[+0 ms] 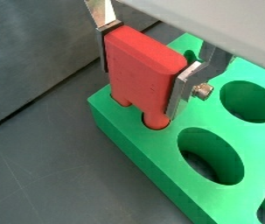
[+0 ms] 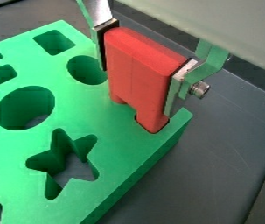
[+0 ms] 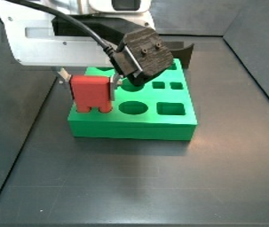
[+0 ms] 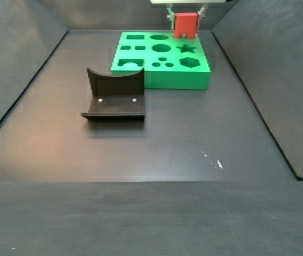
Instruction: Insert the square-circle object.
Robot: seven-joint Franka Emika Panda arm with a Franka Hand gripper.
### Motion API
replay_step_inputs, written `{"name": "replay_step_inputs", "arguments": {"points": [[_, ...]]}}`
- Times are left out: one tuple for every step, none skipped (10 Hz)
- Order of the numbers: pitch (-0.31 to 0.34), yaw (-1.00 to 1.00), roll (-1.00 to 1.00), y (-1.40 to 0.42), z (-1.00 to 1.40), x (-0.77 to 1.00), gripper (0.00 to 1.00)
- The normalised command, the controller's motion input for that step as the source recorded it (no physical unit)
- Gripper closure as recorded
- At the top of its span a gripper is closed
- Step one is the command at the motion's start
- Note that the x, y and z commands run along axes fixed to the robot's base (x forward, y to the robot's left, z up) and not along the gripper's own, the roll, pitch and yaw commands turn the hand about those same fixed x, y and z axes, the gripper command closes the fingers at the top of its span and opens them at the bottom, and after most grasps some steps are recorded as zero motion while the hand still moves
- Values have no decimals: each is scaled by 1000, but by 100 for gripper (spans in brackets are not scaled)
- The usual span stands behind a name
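My gripper (image 1: 144, 66) is shut on a red block with two short legs (image 1: 141, 77), the square-circle object, held upright between the silver fingers. Its legs sit in holes at a corner of the green holed board (image 1: 132, 140), with the round leg partly sunk in. Both wrist views show this; in one the block (image 2: 135, 74) stands at the board's (image 2: 111, 118) edge. In a side view the block (image 3: 91, 93) is at the board's (image 3: 137, 126) left end. In a side view it (image 4: 186, 22) is at the far right corner of the board (image 4: 181, 72). No small dark block shows.
The board has several other cut-outs: round holes (image 1: 211, 156), a star (image 2: 62, 157) and squares. The dark fixture (image 4: 114, 97) stands on the dark floor in front of the board, apart from it. It also shows behind the board in a side view (image 3: 179, 50). Dark walls enclose the floor.
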Motion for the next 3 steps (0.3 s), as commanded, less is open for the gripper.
{"name": "replay_step_inputs", "arguments": {"points": [[-50,0,-57,0,0,0,100],[0,0,-41,17,0,0,100],[0,0,3,0,0,0,100]]}}
